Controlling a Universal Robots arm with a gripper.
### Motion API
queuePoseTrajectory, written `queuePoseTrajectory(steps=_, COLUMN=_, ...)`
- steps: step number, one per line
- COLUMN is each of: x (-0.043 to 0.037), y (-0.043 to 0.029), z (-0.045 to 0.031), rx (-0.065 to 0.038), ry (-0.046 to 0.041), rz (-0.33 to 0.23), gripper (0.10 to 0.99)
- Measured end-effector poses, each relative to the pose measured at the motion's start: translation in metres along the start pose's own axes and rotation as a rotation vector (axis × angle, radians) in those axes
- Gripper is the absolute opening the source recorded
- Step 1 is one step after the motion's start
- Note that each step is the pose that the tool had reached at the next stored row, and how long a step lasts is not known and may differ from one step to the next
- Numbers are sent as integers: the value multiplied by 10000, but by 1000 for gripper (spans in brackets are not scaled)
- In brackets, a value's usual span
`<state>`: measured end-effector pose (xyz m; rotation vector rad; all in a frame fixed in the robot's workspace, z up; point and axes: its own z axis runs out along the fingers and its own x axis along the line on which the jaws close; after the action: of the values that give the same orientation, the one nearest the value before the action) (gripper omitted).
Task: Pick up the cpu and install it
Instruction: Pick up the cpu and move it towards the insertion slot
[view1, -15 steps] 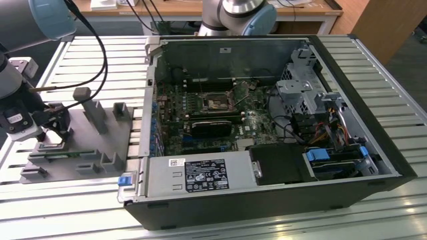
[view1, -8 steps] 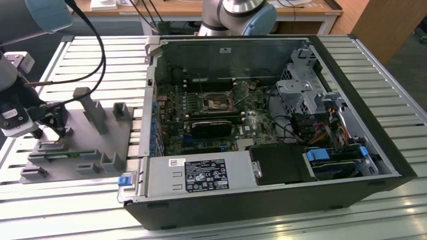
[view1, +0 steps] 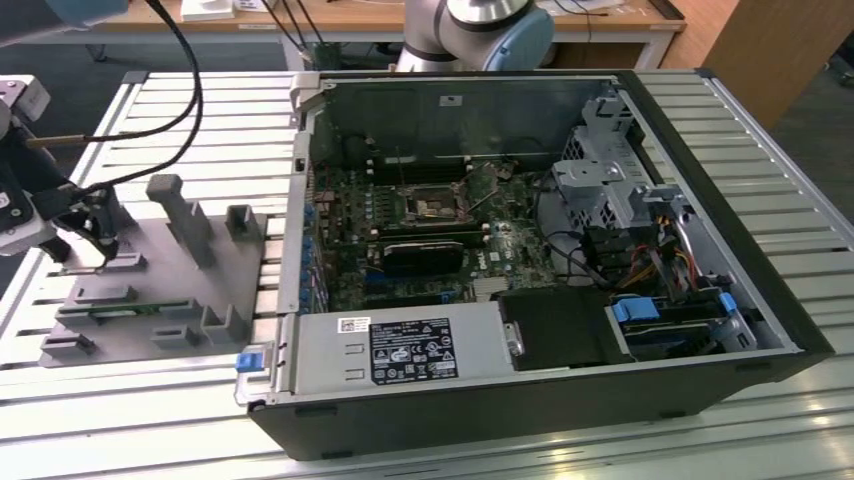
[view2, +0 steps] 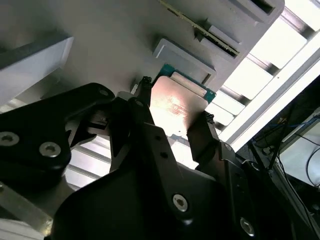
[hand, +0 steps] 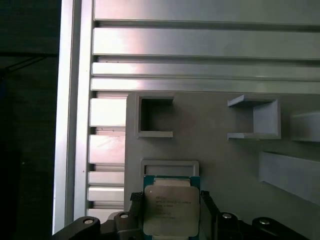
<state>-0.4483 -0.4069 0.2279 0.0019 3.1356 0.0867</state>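
The cpu (hand: 170, 212), a flat square chip with a shiny silver top and a green rim, lies between the two black fingers of my gripper (hand: 170, 200) in both wrist views. The fingertips (view2: 145, 87) press against opposite edges of the cpu (view2: 175, 102), and my gripper (view2: 175, 105) is shut on it. The chip sits low over the grey tray (hand: 210, 130), right by a raised rectangular frame. In the exterior view my gripper (view1: 94, 240) hangs over the tray's (view1: 200, 290) end at that view's left. The dark square socket (view1: 434, 207) sits on the motherboard inside the open computer case.
The open case (view1: 534, 260) fills the exterior view's middle and right, with a power supply (view1: 400, 350) at its near side and drive cages (view1: 601, 180). Upright grey posts (view1: 180, 215) stand on the tray, and a green circuit strip (view1: 120, 310) lies in it. Cables hang above my gripper.
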Motion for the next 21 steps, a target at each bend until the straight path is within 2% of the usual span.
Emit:
queuePoseTrajectory(steps=3, x=0, y=5, z=-83, rx=0, ry=-1, rz=0, gripper=537)
queuePoseTrajectory(steps=7, x=-1, y=9, z=-153, rx=-2, ry=1, rz=-1, gripper=537)
queuePoseTrajectory(steps=16, x=-1, y=24, z=-396, rx=-9, ry=0, rz=1, gripper=537)
queuePoseTrajectory(steps=21, x=-2, y=30, z=-486, rx=-15, ry=-2, rz=0, gripper=537)
